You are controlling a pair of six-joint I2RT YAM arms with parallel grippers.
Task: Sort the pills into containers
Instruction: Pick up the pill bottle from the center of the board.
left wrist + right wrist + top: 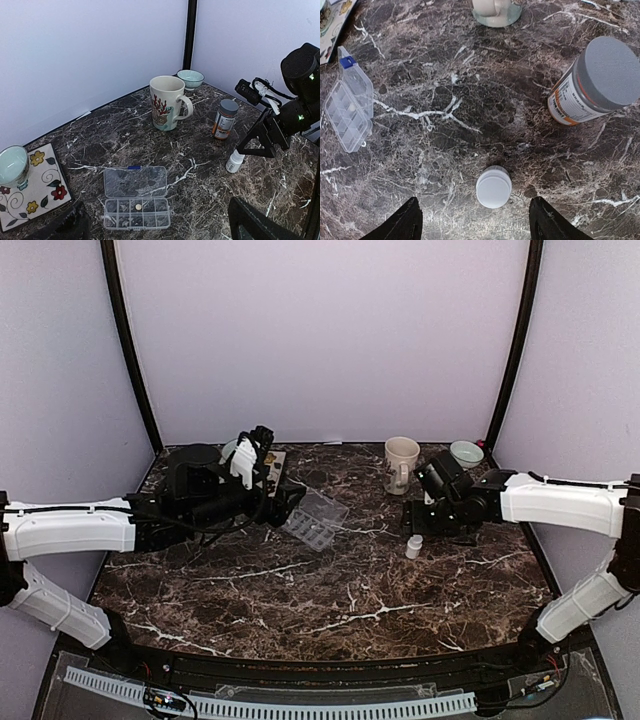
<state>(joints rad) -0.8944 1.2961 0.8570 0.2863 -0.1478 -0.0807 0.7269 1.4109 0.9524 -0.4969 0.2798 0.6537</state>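
marble, dark brown with white veins, tops the bench [350, 610], and a tall cream mug [167, 102] with a red coral print stands upright toward the back. the pill organizer [136, 197] lies left of the mug and nearer the arm bases, well apart from it. its clear lid is folded open flat, with a blue tab on the outer edge. one small pale pill [138, 206] sits in a cell of the row next to the lid.

the left gripper [156, 205] hangs over the bench left of the mug, just beside the organizer, its fingers spread wide and holding nothing. the right gripper [475, 200] is right of the mug and nearer the bases, its fingers also spread. a small white bottle [493, 187] stands upright in the gap just ahead of them, touching neither. an orange pill bottle [600, 82] with a grey cap stands right of the mug, near the white bottle. a pale green bowl [190, 78] sits behind and right of the mug, by the back corner. far left of the mug, a flowered mat [30, 185] carries a pale glass cup [12, 165].
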